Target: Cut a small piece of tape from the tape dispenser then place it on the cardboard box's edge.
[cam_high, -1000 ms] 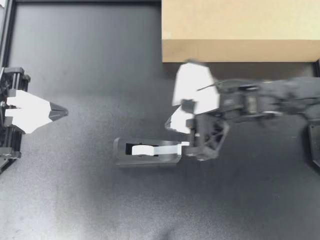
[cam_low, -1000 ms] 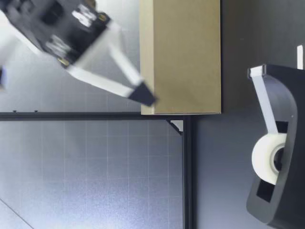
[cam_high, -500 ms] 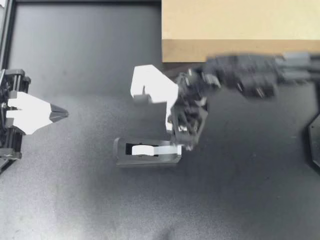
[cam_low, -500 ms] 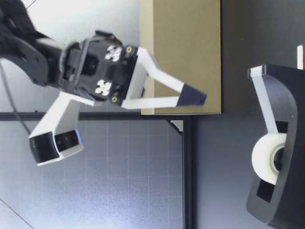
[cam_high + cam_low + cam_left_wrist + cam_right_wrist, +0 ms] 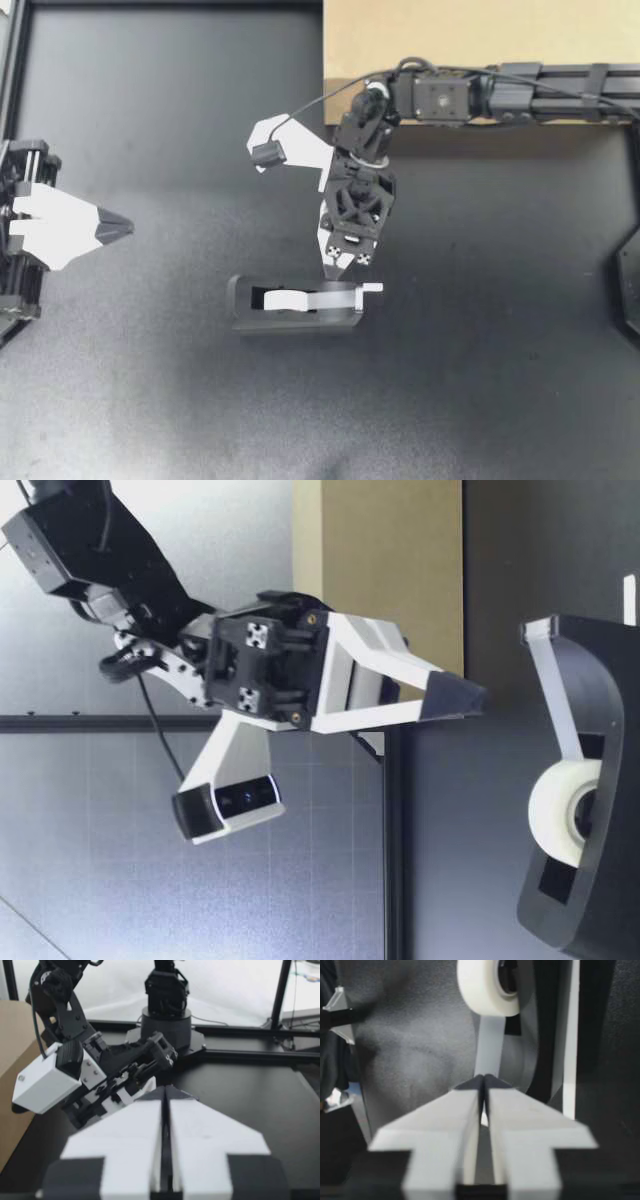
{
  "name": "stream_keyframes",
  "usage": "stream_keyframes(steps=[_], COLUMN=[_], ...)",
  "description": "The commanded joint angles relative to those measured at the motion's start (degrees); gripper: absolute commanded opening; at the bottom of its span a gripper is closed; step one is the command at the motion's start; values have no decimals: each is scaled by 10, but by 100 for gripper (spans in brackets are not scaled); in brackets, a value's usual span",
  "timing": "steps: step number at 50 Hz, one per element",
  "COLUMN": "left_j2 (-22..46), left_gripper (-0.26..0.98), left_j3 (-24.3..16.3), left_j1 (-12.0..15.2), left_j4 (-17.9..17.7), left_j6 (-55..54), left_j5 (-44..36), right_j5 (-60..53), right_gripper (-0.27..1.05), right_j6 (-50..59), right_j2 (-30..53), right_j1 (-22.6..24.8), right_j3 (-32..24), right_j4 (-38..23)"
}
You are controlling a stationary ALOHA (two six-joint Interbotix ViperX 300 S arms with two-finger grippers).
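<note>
From above, my right gripper (image 5: 337,268) points at the cutter (image 5: 372,288) end of the tape dispenser (image 5: 300,320). The dispenser lies near the middle of the dark surface (image 5: 480,400), apart from the cardboard box (image 5: 480,40) at the far right side. My right arm (image 5: 540,95) reaches in along the box's near edge and covers much of it; only the corner toward the middle shows bare. My left gripper (image 5: 118,225) hangs at the left side, well apart from everything. The left wrist view shows its two white fingers (image 5: 125,1135) pressed together along one seam, with nothing between them.

The low view adds what the top view cannot. The right gripper's tips sit above the dispenser with a clear gap to the raised cutter, so nothing is touched. The tape roll (image 5: 562,813) stands on edge in its holder, and a strip (image 5: 560,705) runs from it up to the cutter.

The right wrist view shows that gripper nearly closed and empty, its tips lined up over the strip below the roll.

A wide bare stretch of surface lies between my left gripper and the dispenser. More open room lies on the dispenser's near side and off to its right
</note>
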Motion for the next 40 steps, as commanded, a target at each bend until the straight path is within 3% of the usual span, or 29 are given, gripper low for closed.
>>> stream_keyframes(steps=[1, 6, 40], left_j2=[4, 4, 5], left_gripper=[-12, -12, -12], left_j3=[-7, -7, -6], left_j1=[1, 1, 1], left_j4=[-1, -1, -1], left_j6=[-1, 0, -1], left_j5=[-5, -5, -11], right_j5=[-1, 2, 39], right_gripper=[26, 32, 33], right_j6=[-1, -1, 11], right_j2=[-6, 0, 33], right_j1=[-1, -1, 8], right_j3=[-17, -18, -22], right_j4=[-1, 0, 4])
